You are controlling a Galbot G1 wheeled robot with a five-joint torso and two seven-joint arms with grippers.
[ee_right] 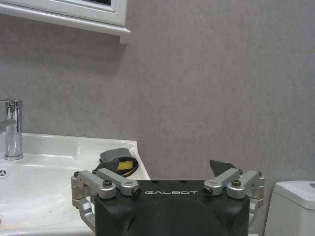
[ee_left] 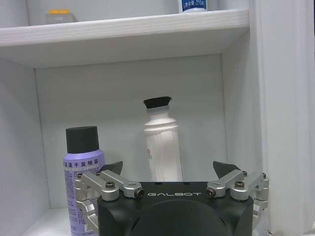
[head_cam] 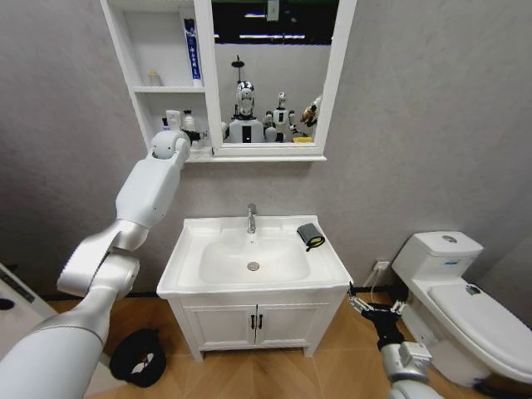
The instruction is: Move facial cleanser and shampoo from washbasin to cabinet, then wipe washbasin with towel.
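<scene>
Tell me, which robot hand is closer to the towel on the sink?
The right. The right gripper hangs low beside the washbasin, just below the towel on its back corner. The left gripper is up at the cabinet shelf, jaws open.

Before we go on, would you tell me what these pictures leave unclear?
- Left wrist view: the base of the white bottle is hidden behind the left hand.
- Left wrist view: the upper-shelf bottle is cut off by the picture's edge.
- Right wrist view: the towel is partly hidden behind the right hand.
- Head view: the cabinet bottles' labels are too small to read.
</scene>
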